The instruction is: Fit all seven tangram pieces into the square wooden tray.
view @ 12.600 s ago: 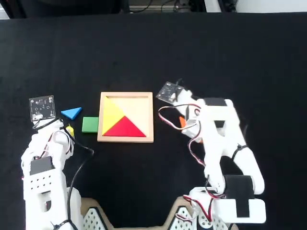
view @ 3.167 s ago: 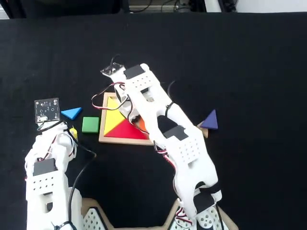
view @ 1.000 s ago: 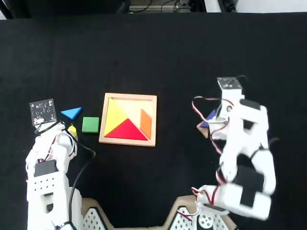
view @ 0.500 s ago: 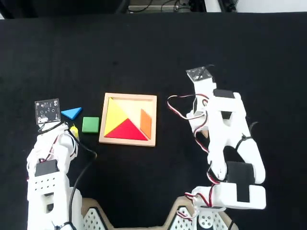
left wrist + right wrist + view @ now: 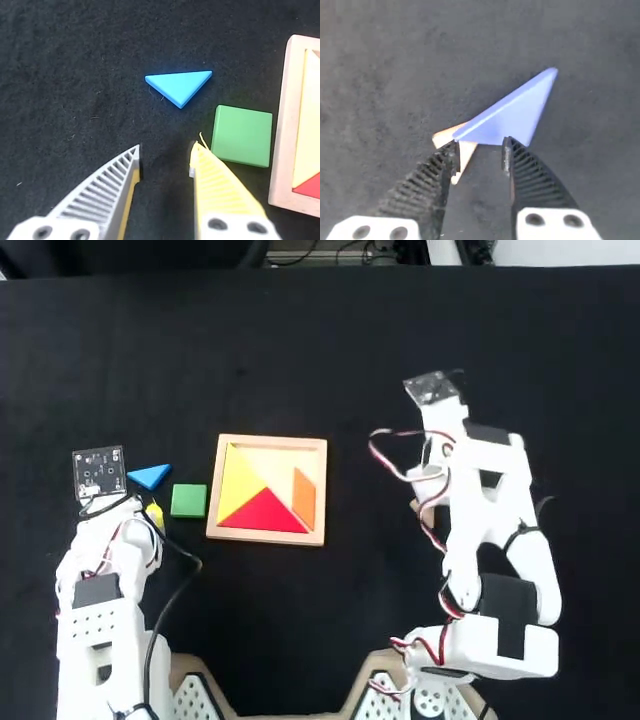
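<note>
Right of tray point(image 5: 266, 440), R gripper point(image 5: 479, 145), fingers point(image 5: 532, 180) open, should pinch purple triangle point(image 5: 512, 116) only, clear of peach piece point(image 5: 446, 136) beneath.

The table point(image 5: 400, 330) is black, the tray point(image 5: 213, 490) pale wood. In it lie a yellow triangle point(image 5: 238, 485), a red triangle point(image 5: 262, 510) and an orange piece point(image 5: 304, 495). Outside lie a blue triangle point(image 5: 150, 476), a green square point(image 5: 188, 500) and a violet triangle point(image 5: 512, 117) over a peach piece point(image 5: 447, 136). The left gripper point(image 5: 165, 150) is ribbed white and yellow, the right gripper point(image 5: 479, 144) ribbed black.
</note>
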`<state>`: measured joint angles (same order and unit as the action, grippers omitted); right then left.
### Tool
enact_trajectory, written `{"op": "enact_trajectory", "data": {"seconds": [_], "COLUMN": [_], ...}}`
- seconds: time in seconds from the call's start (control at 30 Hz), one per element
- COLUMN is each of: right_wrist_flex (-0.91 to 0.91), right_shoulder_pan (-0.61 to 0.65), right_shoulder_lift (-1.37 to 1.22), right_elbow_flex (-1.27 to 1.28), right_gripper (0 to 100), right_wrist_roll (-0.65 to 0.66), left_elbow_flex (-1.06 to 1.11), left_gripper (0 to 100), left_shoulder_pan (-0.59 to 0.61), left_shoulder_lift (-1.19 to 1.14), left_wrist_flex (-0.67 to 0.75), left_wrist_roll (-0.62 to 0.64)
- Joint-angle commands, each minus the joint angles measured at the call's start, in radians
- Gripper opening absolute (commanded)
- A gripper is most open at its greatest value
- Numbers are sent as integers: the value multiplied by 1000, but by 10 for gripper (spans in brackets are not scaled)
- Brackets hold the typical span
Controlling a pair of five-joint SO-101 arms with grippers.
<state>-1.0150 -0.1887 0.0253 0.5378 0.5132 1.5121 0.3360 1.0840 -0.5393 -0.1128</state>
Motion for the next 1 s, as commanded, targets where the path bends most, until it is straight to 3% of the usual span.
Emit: {"op": "enact_trajectory", "data": {"seconds": [0.0,0.43,0.57,0.97], "right_wrist_flex": [15,58,57,-129], "right_shoulder_pan": [-74,-91,-140,-226], "right_shoulder_lift": [1,-119,-246,-179], "right_elbow_flex": [-81,-185,-262,-265], "right_gripper": [152,144,5,11], "right_wrist_roll": [9,-95,-132,-132], "left_elbow_flex": [-1,2,2,2], "left_gripper": [171,171,171,171], "left_shoulder_pan": [-15,-15,-13,-15], "left_shoulder_lift": [14,14,14,14], "left_wrist_flex": [17,17,17,17], "left_wrist_roll": [-12,-12,-14,-14]}}
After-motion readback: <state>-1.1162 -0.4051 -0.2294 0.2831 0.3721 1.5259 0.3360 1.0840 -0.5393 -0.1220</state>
